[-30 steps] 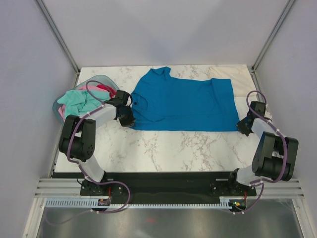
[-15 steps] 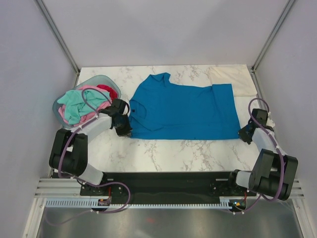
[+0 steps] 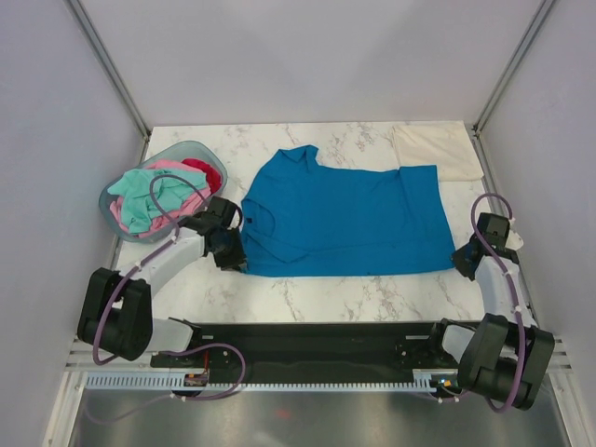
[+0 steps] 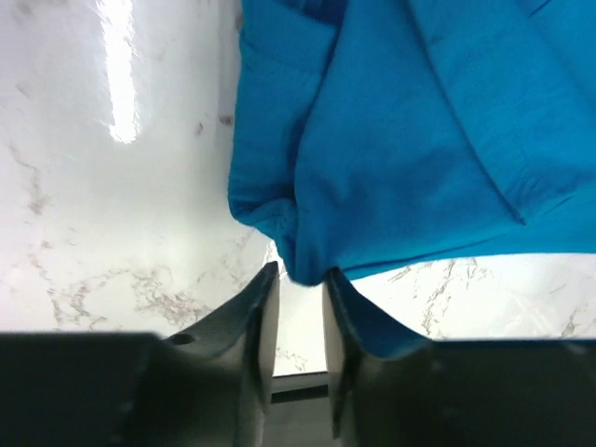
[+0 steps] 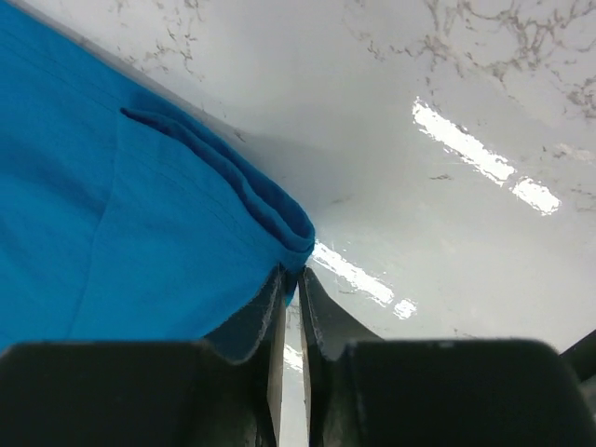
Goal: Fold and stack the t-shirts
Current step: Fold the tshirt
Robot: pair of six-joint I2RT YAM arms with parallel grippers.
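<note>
The bright blue t-shirt (image 3: 345, 219) lies spread flat across the middle of the marble table (image 3: 354, 293), collar to the left. My left gripper (image 3: 233, 256) sits low at its near left corner. In the left wrist view this gripper (image 4: 298, 275) is open, and a bunched blue fold (image 4: 400, 140) rests at the fingertips with bare table showing in the gap. My right gripper (image 3: 463, 261) is at the near right corner. Its jaws (image 5: 291, 272) stand a narrow slit apart, the doubled hem (image 5: 112, 214) touching the tips. A cream t-shirt (image 3: 438, 154) lies folded at the back right.
A pale blue-grey oval basket (image 3: 119, 228) at the left holds mint green (image 3: 140, 191), pink (image 3: 168, 168) and red (image 3: 209, 172) shirts. Grey walls and metal posts close in the table on three sides. Both arm bases are bolted along the near edge.
Both arms have drawn back toward the near edge, pulling the blue shirt nearer and flatter. The jaws of both grippers have parted, the left more than the right.
</note>
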